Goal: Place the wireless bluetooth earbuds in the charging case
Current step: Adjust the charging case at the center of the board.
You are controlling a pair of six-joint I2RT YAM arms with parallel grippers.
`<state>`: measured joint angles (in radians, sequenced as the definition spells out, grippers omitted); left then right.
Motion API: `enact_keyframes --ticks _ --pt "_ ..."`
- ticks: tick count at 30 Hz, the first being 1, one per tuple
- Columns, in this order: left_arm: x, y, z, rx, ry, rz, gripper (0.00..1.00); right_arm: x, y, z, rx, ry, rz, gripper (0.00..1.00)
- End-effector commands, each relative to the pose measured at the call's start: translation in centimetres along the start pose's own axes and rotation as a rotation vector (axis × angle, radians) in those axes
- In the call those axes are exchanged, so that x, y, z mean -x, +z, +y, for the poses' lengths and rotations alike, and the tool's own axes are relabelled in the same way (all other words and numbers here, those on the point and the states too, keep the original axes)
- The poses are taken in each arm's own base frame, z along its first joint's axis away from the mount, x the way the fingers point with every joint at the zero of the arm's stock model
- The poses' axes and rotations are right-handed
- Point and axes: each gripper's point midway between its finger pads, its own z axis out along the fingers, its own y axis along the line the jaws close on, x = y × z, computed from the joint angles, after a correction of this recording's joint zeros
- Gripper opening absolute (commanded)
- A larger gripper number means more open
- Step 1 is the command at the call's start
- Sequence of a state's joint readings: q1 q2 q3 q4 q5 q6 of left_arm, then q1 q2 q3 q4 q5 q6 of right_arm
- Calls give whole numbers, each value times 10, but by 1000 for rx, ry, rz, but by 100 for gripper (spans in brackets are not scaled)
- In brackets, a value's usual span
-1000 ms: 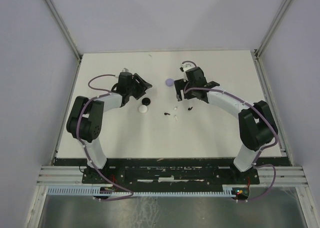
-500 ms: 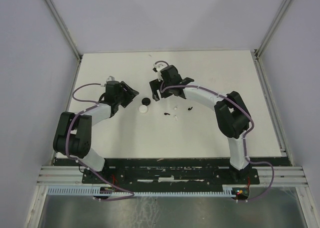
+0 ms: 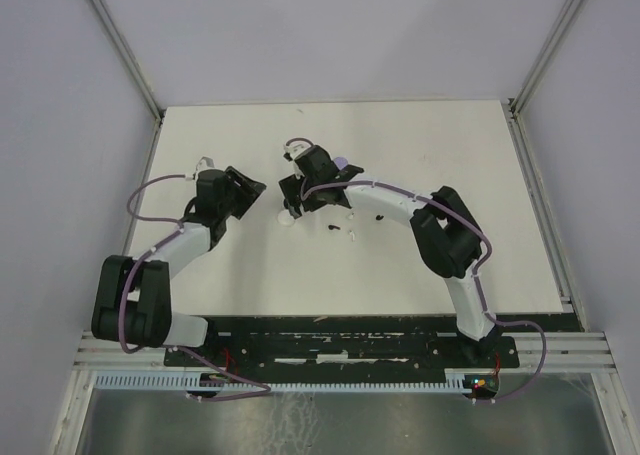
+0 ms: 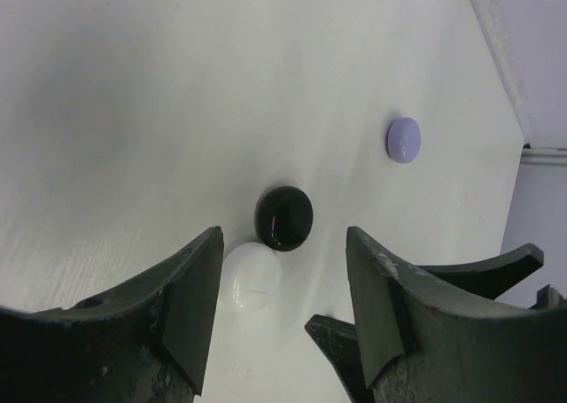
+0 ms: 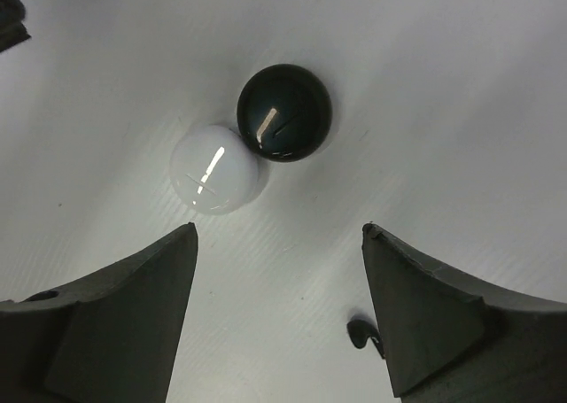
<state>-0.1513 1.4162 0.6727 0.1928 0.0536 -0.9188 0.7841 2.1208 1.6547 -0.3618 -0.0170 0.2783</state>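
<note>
Case approach in hand; no earbud is gripped.
Right fingers (image 5: 124, 323) and left fingers (image 4: 182, 306) are held open, empty, by the black case (image 5: 284, 112) touching the white case (image 5: 218, 168); earbuds (image 3: 331, 228) lie loose on the surface (image 3: 450, 175) nearby. Next, a case likely must be opened.

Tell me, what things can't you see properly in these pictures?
- Top view: the black case is hidden under the right gripper. Only the wrist views show it.
- Top view: the lilac case is partly covered by the right arm.
- Top view: the earbuds are too small to count or tell apart.
- Right wrist view: one black earbud is partly behind a gripper finger.
</note>
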Motion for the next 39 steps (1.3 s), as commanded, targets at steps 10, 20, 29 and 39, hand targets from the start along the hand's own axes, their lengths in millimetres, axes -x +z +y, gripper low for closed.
enact_keyframes --ticks 10,20,29,39 --pt "45 -32 -6 -57 -62 -150 64 8 16 43 -47 21 -3 84" --pt "52 -38 -1 -61 -73 -159 63 1 33 50 -19 18 21 85" --pt "54 -39 5 -55 -83 -161 63 -8 37 63 10 4 42 84" --pt "59 -41 10 -47 -88 -174 63 -13 22 93 111 -39 24 84"
